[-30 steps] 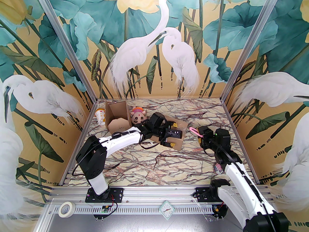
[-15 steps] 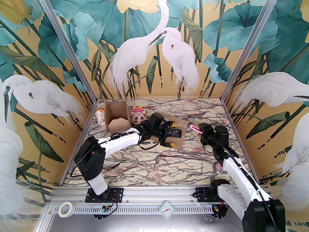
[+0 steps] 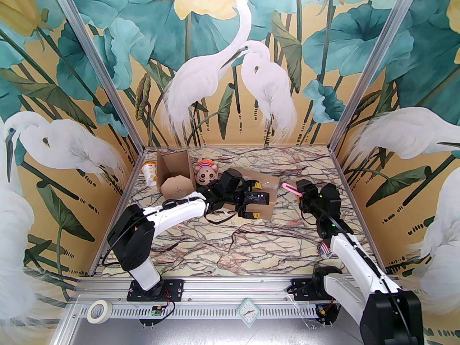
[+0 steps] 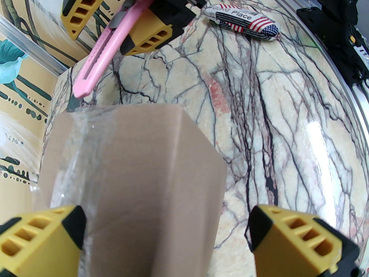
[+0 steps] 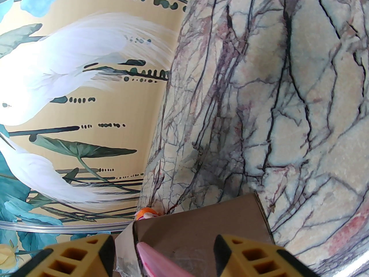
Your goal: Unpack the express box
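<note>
Left tool (image 3: 257, 199) splayed over box (image 3: 266, 210) — right tool (image 4: 99, 40) points knife (image 4: 101, 57) at it.

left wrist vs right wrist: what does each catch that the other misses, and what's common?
Left wrist: flag-printed soft pouch on the marble table; open left gripper straddling a corner of the taped brown cardboard box. Right wrist: orange top of a toy beyond the box. Both: that box, the pink plastic utility knife held in the right gripper, the table.
</note>
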Robot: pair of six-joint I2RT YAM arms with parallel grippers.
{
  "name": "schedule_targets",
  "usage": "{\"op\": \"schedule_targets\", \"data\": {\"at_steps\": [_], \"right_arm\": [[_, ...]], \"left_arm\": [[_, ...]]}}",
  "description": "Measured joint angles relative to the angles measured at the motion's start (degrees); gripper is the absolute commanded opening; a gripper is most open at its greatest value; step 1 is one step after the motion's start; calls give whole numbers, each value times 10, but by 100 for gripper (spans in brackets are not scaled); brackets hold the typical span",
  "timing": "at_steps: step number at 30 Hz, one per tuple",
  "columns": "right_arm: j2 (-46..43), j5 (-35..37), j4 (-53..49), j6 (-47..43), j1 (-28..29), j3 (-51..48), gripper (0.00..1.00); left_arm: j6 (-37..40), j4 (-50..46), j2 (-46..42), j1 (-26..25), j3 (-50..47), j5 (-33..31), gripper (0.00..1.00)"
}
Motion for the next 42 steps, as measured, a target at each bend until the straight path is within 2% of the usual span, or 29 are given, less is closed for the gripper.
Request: {"op": "schedule_targets", "data": {"at_steps": [5,9,17,20,24,33,38,42], "right_arm": [[-9,-26,15,-15,-26,-9,76],[-20,-51,17,-21,-55,-21,73],[17,-86,23,-34,-66,-21,71],[11,-80,-17,-47,-68,-15,71],[23,-52,-105,-64,-76,13,66],[227,2,-249,-103,-78,186,62],[370,-2,-288,-137,-78,317,58],[461,-3,-321,-158,-69,385,58]], "left_arm": [[-8,6,-11,0,0,-5,99],[-15,16,-21,0,0,-7,99],[-23,21,-22,0,0,-8,99],[-29,21,-22,0,1,-12,100],[-37,19,-19,0,19,-21,99],[-64,24,-18,0,37,-46,99],[-76,24,-18,0,37,-64,99],[-82,24,-18,0,37,-72,99]]}}
